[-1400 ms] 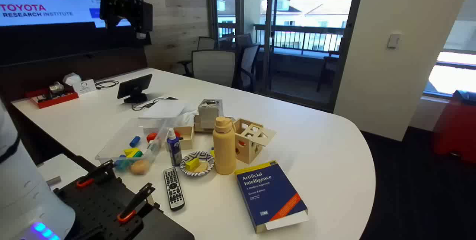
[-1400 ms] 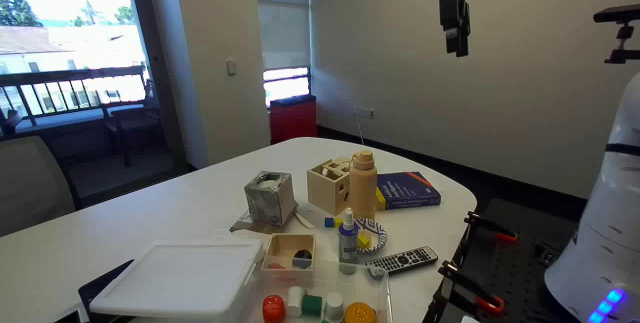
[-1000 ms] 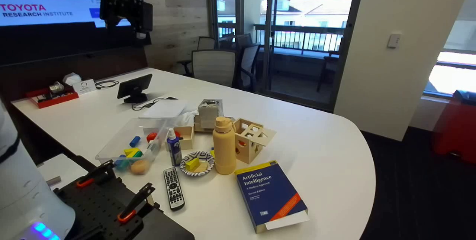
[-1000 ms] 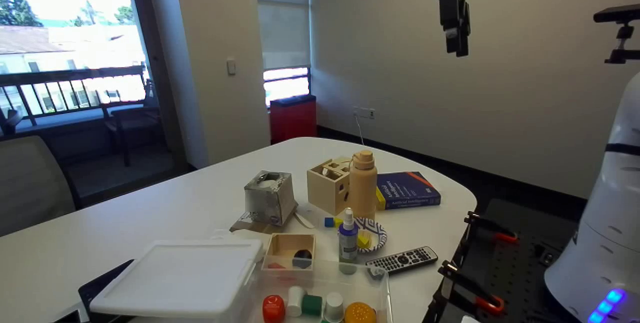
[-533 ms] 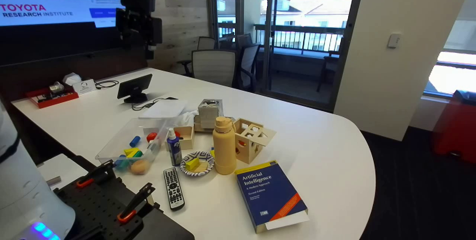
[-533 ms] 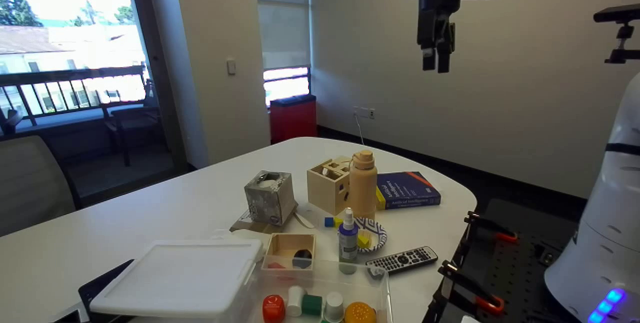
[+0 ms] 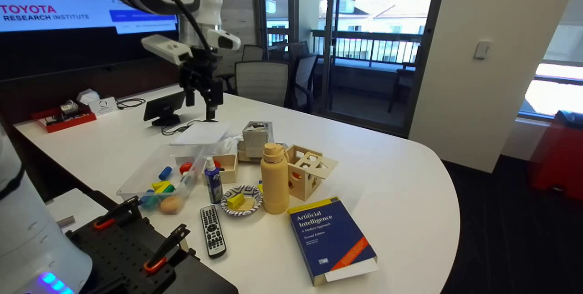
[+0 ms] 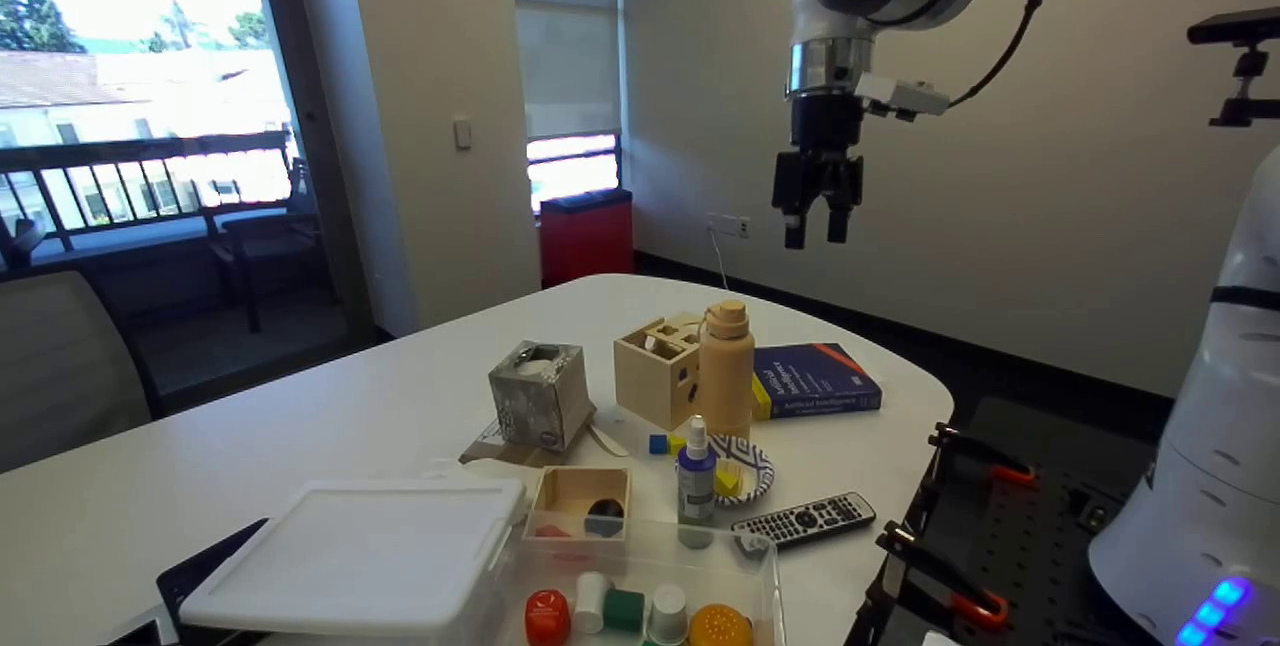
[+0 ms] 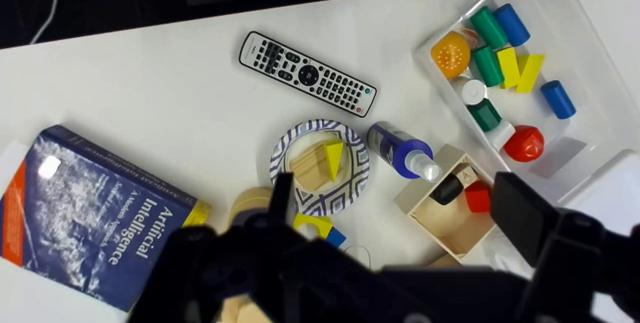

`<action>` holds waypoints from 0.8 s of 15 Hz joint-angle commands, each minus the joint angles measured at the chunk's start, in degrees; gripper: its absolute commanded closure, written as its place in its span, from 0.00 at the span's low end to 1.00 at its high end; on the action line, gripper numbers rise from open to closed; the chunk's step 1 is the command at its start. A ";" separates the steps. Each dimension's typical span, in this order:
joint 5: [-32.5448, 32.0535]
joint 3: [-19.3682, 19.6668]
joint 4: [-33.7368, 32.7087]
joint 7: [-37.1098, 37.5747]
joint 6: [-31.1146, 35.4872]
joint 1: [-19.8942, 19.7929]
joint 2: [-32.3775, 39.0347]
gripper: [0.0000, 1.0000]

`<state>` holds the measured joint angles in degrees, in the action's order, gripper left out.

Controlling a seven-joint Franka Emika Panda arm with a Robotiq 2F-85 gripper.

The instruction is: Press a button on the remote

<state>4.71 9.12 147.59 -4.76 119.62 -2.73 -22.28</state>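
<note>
The remote (image 7: 212,231) is slim, with a pale silver face, a dark edge and rows of small dark buttons. It lies flat on the white table, buttons up, in both exterior views, near the black mounting plate (image 8: 805,520). In the wrist view the whole remote (image 9: 308,74) shows at the top middle, beyond the fingertips. My gripper (image 7: 200,108) points down, high above the table and well apart from the remote; it also shows in an exterior view (image 8: 817,229). In the wrist view its fingers (image 9: 394,180) stand wide apart with nothing held between them.
Beside the remote stand a patterned bowl (image 9: 320,125) with blocks and a purple spray bottle (image 9: 397,148). A tall tan bottle (image 7: 275,185), a blue book (image 7: 332,239), a wooden shape box (image 8: 655,381), a small wooden box (image 9: 452,213) and a clear bin (image 9: 595,38) stand around.
The arm has come down from high up, the gripper moving down and rightward in an exterior view, down and leftward in the other view. The remote and the table things have not moved.
</note>
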 commanded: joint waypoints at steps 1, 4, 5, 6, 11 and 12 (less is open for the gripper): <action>1.61 -0.93 3.51 2.48 7.37 -1.06 5.81 0.00; 5.35 -0.21 7.15 2.16 13.73 -1.04 10.33 0.00; 7.19 0.07 8.17 1.53 16.36 -1.10 12.00 0.00; 8.94 0.23 9.02 1.07 19.12 -1.17 13.63 0.00; 19.71 0.05 9.61 -4.37 27.27 -1.02 23.31 0.34; 22.52 -0.26 9.24 -6.57 27.09 -1.36 24.78 0.44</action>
<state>20.70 9.31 157.76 -6.20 145.28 -3.38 -1.95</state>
